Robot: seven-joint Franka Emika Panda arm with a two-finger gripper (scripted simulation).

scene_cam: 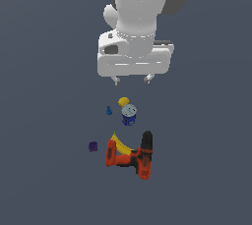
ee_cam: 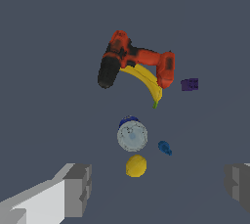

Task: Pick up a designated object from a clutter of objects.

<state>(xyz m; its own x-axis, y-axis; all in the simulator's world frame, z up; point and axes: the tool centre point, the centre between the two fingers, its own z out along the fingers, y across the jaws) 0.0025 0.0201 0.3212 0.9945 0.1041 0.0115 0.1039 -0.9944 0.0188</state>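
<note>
I am counting six things on the floor, one of each: a drill (scene_cam: 133, 156), a banana (scene_cam: 119, 145), a can (scene_cam: 129, 114), a yellow ball (scene_cam: 123, 102), a purple cube (scene_cam: 93, 146) and the tiny blue cone (scene_cam: 109, 110). The pincer (scene_cam: 132, 78) is hanging above them with its two fingers standing apart and nothing between them.

The cone is lying below the pincer, apart from it, just beside the can and near the ball; the ball is the item nearest the pincer. Beyond the can the banana is touching the drill, and the cube is sitting alone off to one side, farther away.

The exterior view is giving me the arm's white body and the height of the pincer over the pile. The wrist view is hiding that but is showing the can's round pale lid, the cone's position between the two grey fingers (ee_cam: 78, 189), and the drill's black end.
</note>
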